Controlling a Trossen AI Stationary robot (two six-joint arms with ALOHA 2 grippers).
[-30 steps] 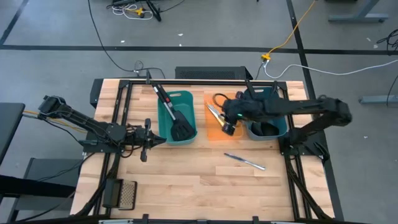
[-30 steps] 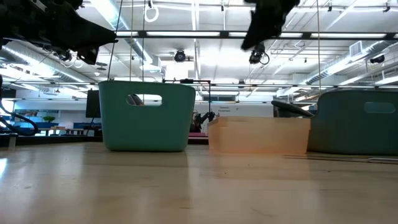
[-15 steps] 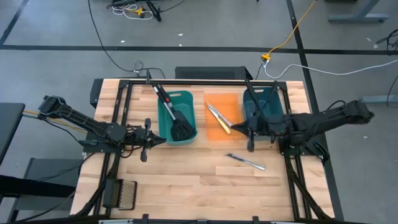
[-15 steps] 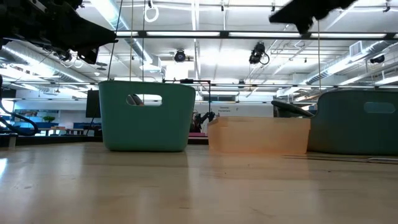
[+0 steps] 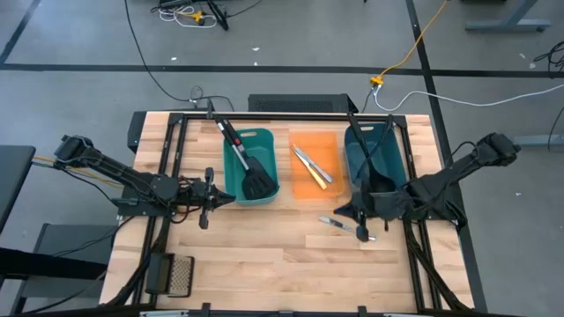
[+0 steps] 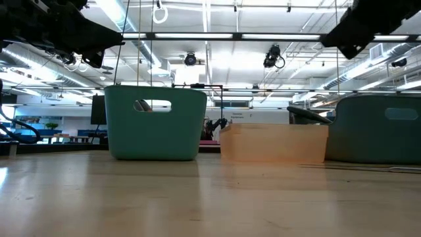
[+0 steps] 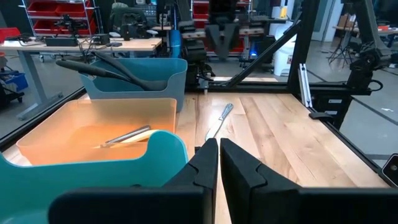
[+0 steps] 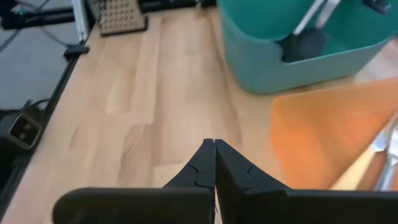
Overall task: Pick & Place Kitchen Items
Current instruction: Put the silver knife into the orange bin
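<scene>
Three bins in a row, two teal, one orange (image 5: 319, 167) | black slotted spatula (image 5: 247, 164) in left teal bin (image 5: 250, 165), right teal bin's (image 5: 374, 158) contents half hidden by arm | one silver utensil and one yellow-handled knife in orange, one loose knife (image 5: 346, 228) on wood table (image 5: 264, 255) | right gripper (image 5: 359, 225) pinched together over it, left gripper (image 5: 205, 201) together, holding nothing, beside left bin

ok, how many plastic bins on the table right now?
3, in a row at the table's far side: a teal bin on the left holding a black spatula, an orange bin in the middle, a darker teal bin on the right.
</scene>
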